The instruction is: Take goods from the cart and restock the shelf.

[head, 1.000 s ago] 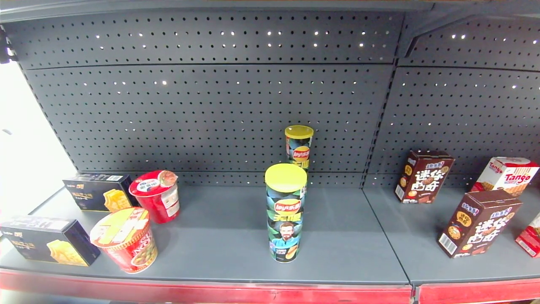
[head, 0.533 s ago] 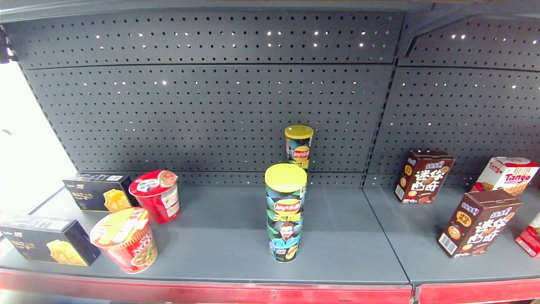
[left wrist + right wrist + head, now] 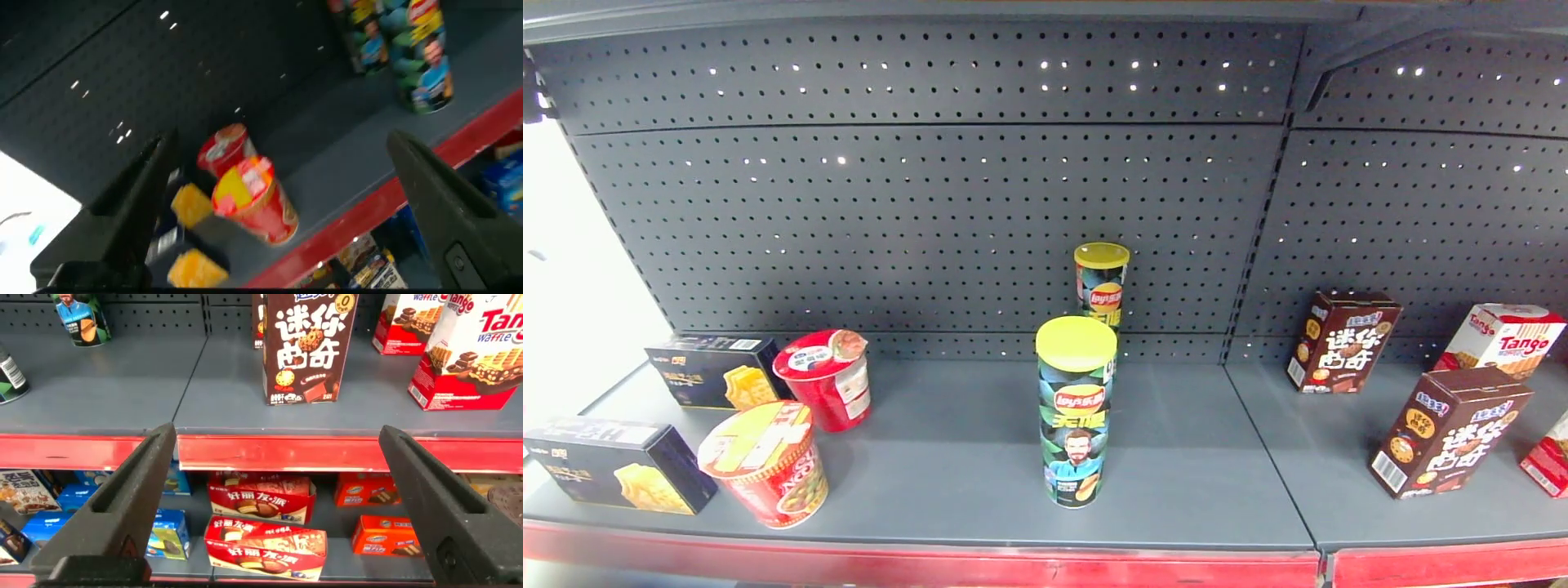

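The left pincer [image 3: 279, 139] is spread wide with nothing between its fingers, hanging in front of the shelf [image 3: 458, 147] near its red front edge. Past it stand two red noodle cups [image 3: 253, 200], one behind the other. Dark boxes [image 3: 192, 204] with yellow print sit beside them, and two chip cans [image 3: 421, 53] stand farther along the same board.

Over on the right wrist view, the right pincer [image 3: 278, 431] is also wide open and empty, level with the red edge. A brown cookie box [image 3: 306, 347] stands upright near that edge with a wafer box [image 3: 470, 343] beside it. Red snack boxes [image 3: 261, 543] lie on the lower shelf [image 3: 122, 576].

From the head view, the chip cans stand upright mid-shelf, one directly behind the other. The noodle cups and dark boxes are at the left. A second cookie box [image 3: 1450, 431] stands on the right section, behind the front one.
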Controlling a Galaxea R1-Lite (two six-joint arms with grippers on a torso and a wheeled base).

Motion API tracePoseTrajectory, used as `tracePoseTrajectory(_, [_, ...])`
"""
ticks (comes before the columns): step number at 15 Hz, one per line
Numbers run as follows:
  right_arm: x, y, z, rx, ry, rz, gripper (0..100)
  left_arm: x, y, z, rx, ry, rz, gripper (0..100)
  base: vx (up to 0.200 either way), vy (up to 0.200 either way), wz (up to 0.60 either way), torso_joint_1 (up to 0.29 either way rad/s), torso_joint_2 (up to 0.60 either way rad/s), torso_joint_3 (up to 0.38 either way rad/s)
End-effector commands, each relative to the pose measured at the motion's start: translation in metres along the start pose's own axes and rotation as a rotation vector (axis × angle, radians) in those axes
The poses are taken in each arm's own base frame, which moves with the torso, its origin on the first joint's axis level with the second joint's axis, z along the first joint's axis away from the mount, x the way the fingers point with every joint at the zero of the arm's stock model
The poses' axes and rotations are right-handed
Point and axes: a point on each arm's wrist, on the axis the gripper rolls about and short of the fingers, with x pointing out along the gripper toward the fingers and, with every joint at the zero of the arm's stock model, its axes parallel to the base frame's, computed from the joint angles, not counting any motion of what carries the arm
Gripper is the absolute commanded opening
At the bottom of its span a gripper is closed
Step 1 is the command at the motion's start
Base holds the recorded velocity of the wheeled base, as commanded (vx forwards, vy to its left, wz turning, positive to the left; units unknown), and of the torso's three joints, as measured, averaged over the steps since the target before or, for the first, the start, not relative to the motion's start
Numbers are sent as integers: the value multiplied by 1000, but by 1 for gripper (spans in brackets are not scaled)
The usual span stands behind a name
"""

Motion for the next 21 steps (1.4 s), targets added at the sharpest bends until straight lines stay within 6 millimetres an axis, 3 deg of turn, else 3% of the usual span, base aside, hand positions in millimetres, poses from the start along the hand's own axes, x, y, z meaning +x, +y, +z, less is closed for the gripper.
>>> tracePoseTrajectory(1, [0, 0, 0, -1, 3, 0, 100, 92, 37, 45, -4, -38, -366, 100, 0, 0, 0, 0, 0, 0])
tracePoseTrajectory(2, [0, 0, 0, -1, 3, 0, 100, 106, 37, 46, -32, -23, -399, 100, 0, 0, 0, 0, 0, 0])
tracePoseTrajectory(5, [0, 0, 0, 1, 3, 0, 100, 179, 26, 34, -284, 49, -473, 100, 0, 0, 0, 0, 0, 0])
tracePoseTrajectory(7, [0, 0, 0, -1, 3, 0, 100, 220, 10, 9, -388, 163, -501, 100, 0, 0, 0, 0, 0, 0])
tracePoseTrajectory(8, [0, 0, 0, -1, 3, 0, 100, 231, 6, -2, -400, 200, -504, 100, 0, 0, 0, 0, 0, 0])
tracePoseTrajectory(11, [0, 0, 0, -1, 3, 0, 100, 256, -5, -31, -409, 293, -469, 100, 0, 0, 0, 0, 0, 0])
tracePoseTrajectory(15, [0, 0, 0, -1, 3, 0, 100, 255, -20, -60, -426, 425, -471, 100, 0, 0, 0, 0, 0, 0])
tracePoseTrajectory(21, [0, 0, 0, -1, 5, 0, 100, 268, -30, -71, -423, 429, -492, 100, 0, 0, 0, 0, 0, 0])
